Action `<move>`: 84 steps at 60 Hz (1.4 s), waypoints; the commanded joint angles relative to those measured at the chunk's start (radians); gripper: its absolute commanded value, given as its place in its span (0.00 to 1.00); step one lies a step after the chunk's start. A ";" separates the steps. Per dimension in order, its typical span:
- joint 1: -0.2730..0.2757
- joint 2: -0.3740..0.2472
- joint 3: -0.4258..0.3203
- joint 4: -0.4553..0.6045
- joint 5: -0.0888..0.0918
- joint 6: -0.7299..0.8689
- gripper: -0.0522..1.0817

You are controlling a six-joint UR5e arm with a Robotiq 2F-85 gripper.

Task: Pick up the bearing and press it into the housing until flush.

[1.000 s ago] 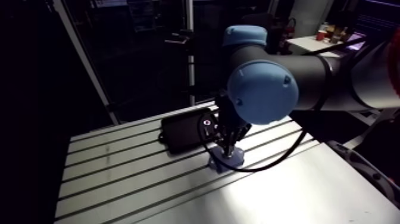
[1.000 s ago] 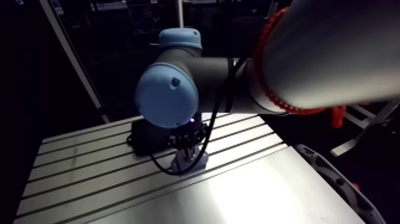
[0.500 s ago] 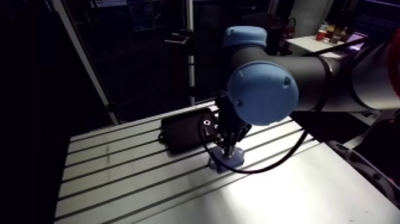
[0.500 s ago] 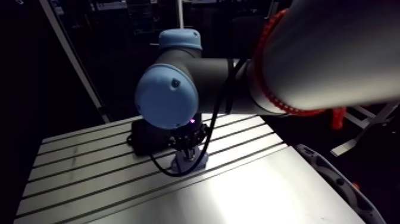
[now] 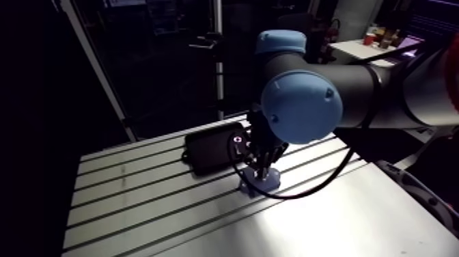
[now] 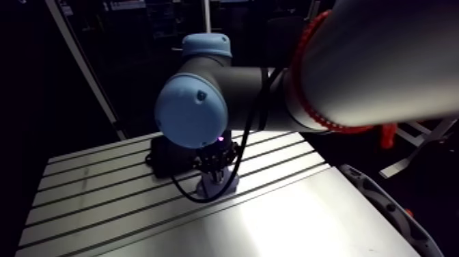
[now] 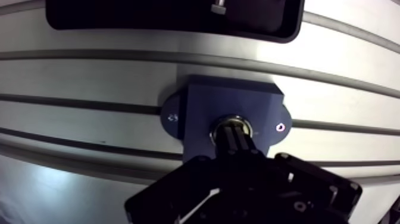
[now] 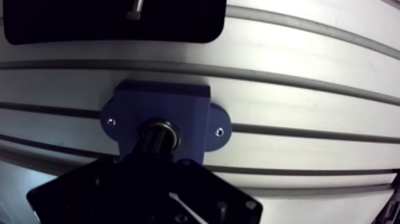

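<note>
In the wrist view the blue housing (image 7: 199, 104) with its two mounting ears lies flat on the slotted table. The metal bearing (image 7: 222, 121) sits in the housing's central bore, showing only as a thin shiny ring. My gripper (image 7: 236, 132) stands straight over it with its two dark fingers together, their tips resting on the bearing's top. The fingers hide most of the bearing, so I cannot tell how deep it sits. In the arm view the gripper (image 5: 260, 171) comes down onto the housing (image 5: 269, 182) near the table's middle.
A black tray (image 7: 119, 15) lies just beyond the housing, with a small metal bolt (image 7: 219, 7) in it. In the arm view the tray (image 5: 208, 150) sits left of the gripper. The slotted table (image 5: 136, 198) stretches left and toward its front edge.
</note>
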 commanded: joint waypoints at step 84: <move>0.000 -0.042 -0.014 0.001 0.002 -0.003 1.00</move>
